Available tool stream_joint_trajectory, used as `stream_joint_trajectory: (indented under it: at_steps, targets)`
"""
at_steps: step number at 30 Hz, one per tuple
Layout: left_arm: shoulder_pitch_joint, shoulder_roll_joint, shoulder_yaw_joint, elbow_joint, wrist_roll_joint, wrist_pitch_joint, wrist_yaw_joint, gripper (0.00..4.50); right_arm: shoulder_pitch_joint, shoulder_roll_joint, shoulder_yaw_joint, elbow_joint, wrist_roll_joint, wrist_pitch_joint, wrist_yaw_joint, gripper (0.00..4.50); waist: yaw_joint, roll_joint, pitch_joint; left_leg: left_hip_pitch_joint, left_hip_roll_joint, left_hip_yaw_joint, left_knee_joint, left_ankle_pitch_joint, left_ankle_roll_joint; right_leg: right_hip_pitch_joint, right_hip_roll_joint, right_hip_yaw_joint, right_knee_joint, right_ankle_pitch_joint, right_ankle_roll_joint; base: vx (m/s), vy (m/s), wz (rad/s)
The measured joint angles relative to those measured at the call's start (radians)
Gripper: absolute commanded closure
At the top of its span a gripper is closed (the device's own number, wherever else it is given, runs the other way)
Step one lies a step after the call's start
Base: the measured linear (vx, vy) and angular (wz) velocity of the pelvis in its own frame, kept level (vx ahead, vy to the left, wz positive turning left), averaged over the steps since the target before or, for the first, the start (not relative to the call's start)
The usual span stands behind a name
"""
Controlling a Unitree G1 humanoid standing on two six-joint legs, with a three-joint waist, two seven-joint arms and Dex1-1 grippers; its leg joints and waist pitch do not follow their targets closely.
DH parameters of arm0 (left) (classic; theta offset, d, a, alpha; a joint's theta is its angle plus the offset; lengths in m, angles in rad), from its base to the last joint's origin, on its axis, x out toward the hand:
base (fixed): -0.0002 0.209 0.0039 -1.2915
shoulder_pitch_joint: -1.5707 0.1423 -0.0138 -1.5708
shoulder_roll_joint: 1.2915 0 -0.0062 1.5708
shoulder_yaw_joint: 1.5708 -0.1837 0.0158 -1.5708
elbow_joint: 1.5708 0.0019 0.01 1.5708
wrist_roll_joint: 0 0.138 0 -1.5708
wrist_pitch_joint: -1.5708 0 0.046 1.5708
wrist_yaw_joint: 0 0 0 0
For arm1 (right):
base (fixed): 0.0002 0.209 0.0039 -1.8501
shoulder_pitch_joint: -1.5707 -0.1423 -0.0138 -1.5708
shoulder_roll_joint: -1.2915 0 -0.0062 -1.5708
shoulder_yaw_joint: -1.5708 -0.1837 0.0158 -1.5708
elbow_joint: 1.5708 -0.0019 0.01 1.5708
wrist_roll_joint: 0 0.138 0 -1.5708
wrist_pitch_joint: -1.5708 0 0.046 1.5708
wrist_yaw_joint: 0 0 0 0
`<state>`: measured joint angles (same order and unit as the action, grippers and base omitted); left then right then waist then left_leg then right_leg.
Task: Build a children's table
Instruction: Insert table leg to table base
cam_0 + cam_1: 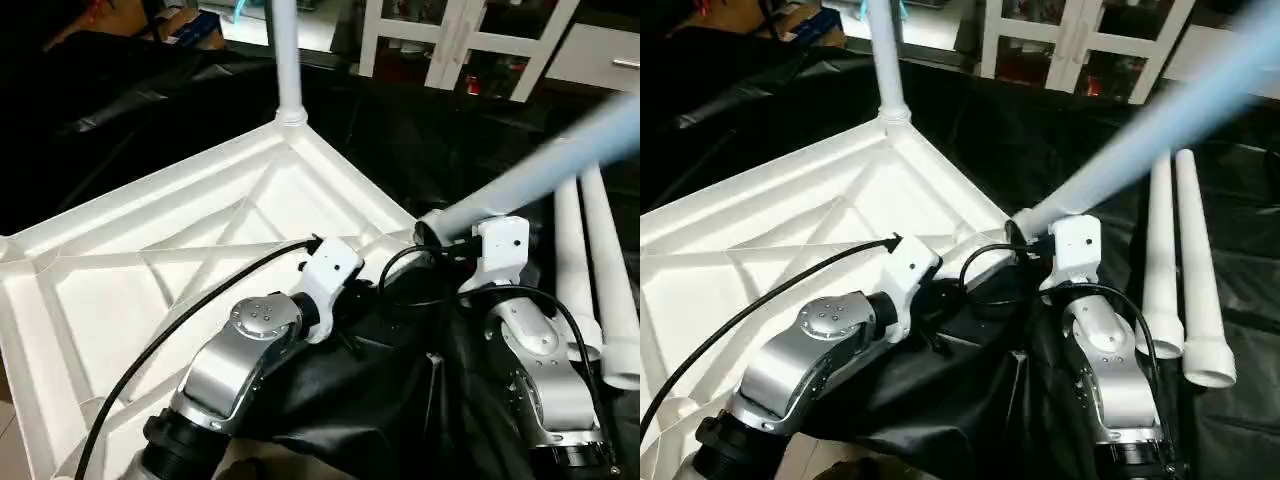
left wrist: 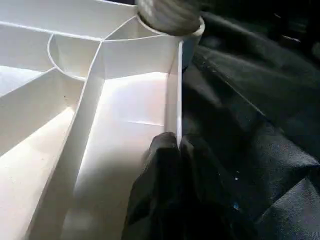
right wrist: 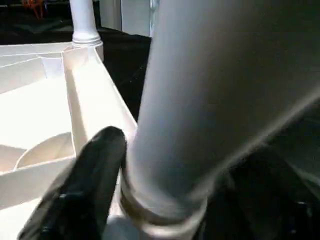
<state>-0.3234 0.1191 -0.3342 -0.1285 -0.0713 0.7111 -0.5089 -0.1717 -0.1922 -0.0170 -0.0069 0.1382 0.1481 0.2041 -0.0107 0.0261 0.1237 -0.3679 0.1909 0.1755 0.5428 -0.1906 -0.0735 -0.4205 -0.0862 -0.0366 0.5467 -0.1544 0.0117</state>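
Tabletop [image 1: 150,260] lies ribs-up on our black desk [image 1: 420,130], one leg [image 1: 285,60] upright in its far socket. From the head, two spare legs [image 1: 1175,260] lie to the right. Our left pincer [image 2: 172,165] pinches the rim; our right pincer [image 3: 150,190] straddles a tilted leg [image 3: 210,90].

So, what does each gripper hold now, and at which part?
The left gripper is shut on the tabletop, at its side wall near the corner socket. Whether the right gripper grips the tilted leg between its fingers cannot be told.
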Motion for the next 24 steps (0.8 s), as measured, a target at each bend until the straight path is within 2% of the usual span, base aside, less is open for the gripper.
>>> stream_joint_trajectory:
  at_steps: [1,8,16,17,21,22,24]
  targets:
    - [0.0,0.0,0.002,0.001,0.0,-0.001,0.0,4.5,0.003,0.0,0.0,-0.001,0.0,0.001,0.0,0.81,-0.001,0.0,0.0,0.0,0.0,0.0,0.0,0.0,0.0,0.0,0.0,0.0,0.001,0.0,0.0,0.0,0.0,0.0]
    - [0.005,0.017,0.002,-0.004,-0.001,-0.01,0.001,4.5,0.011,-0.021,-0.007,-0.038,-0.004,0.016,0.009,0.81,-0.009,0.0,0.0,0.0,0.001,0.0,0.004,0.0,0.0,-0.001,0.001,0.0,0.007,-0.001,0.0,0.0,0.0,0.0]
    - [0.015,0.031,-0.002,-0.011,0.001,-0.019,0.0,4.5,0.021,-0.033,-0.018,-0.069,-0.007,-0.007,0.02,0.81,-0.009,0.0,0.0,0.0,0.002,0.0,0.011,0.0,0.0,-0.002,0.001,0.001,0.015,-0.003,-0.002,0.0,0.0,0.0]
    - [0.015,0.032,-0.003,-0.011,0.001,-0.02,0.0,4.5,0.021,-0.036,-0.018,-0.069,-0.002,-0.008,0.022,1.07,-0.009,0.0,0.0,0.0,0.002,0.0,0.011,0.0,0.0,-0.002,0.001,0.001,0.016,-0.003,-0.002,0.0,0.0,0.0]
    - [0.018,0.035,-0.007,-0.015,0.004,-0.022,0.0,4.5,0.021,-0.036,-0.022,-0.069,0.009,-0.008,0.024,1.24,-0.009,0.0,0.0,0.0,0.002,0.0,0.013,0.0,0.0,-0.002,0.001,0.001,0.017,-0.003,-0.002,0.0,0.0,0.0]
    - [0.019,0.035,-0.007,-0.015,0.004,-0.022,0.0,4.5,0.021,-0.036,-0.022,-0.069,0.009,-0.009,0.026,1.47,-0.009,0.0,0.0,0.0,0.002,0.0,0.013,0.0,0.0,-0.002,0.001,0.001,0.017,-0.003,-0.002,0.0,0.0,0.0]
    - [0.019,0.037,-0.009,-0.015,0.005,-0.025,0.0,4.5,0.021,-0.036,-0.022,-0.069,0.009,-0.01,0.035,1.56,-0.009,0.0,0.0,0.0,0.002,0.0,0.014,0.0,0.0,-0.002,0.001,0.001,0.018,-0.003,-0.002,0.0,0.0,0.0]
